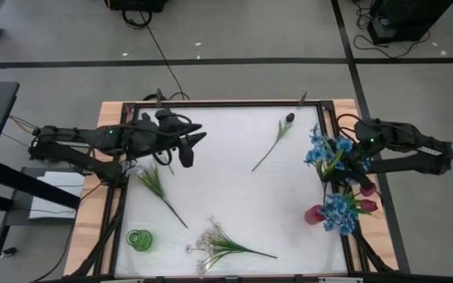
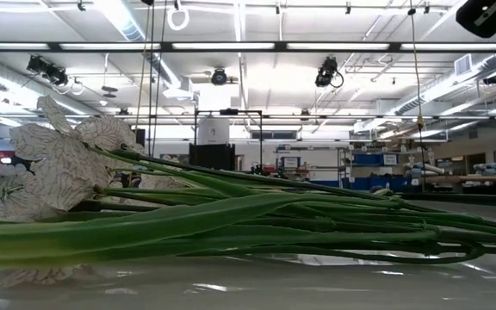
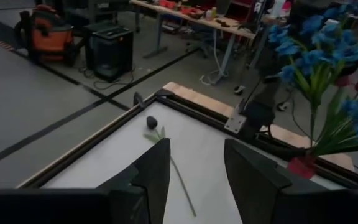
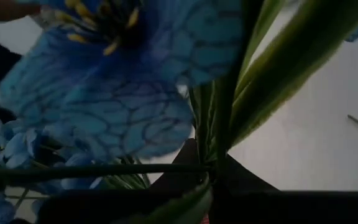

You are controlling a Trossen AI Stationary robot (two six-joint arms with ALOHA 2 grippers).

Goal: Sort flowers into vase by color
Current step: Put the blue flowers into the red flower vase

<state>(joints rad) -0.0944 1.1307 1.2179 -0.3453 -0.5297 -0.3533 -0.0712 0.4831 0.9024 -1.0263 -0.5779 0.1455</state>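
Note:
My right gripper (image 1: pixel 355 163) hovers at the table's right edge, shut on a blue-blossom flower (image 1: pixel 325 149) whose big bloom (image 4: pixel 123 93) fills the right wrist view. Below it a pink-red vase (image 1: pixel 314 214) holds blue blossoms (image 1: pixel 338 212) and dark red tulips (image 1: pixel 366 206). My left gripper (image 1: pixel 189 146) is open over the table's left far part, with its fingers (image 3: pixel 154 180) pointing toward a dark bud flower (image 3: pixel 151 121) lying flat (image 1: pixel 278 137). A white spray (image 1: pixel 211 244) and a white-tipped leafy flower (image 1: pixel 152 179) lie on the table. A green vase (image 1: pixel 138 240) stands near the left near corner. My right gripper pinches the blue flower's green stems (image 4: pixel 219 155) between its two fingers, below the bloom. The flower is lifted clear of the table, with its blossoms on the side toward the table's middle. The leaves and the gripper itself hide how far back the stems reach.
The white table has a raised dark frame (image 1: pixel 211 103) and wooden borders. The middle of the table is bare between the lying flowers. In the low view the white spray's stems (image 2: pixel 257 215) lie across the foreground. Cables run along both side edges.

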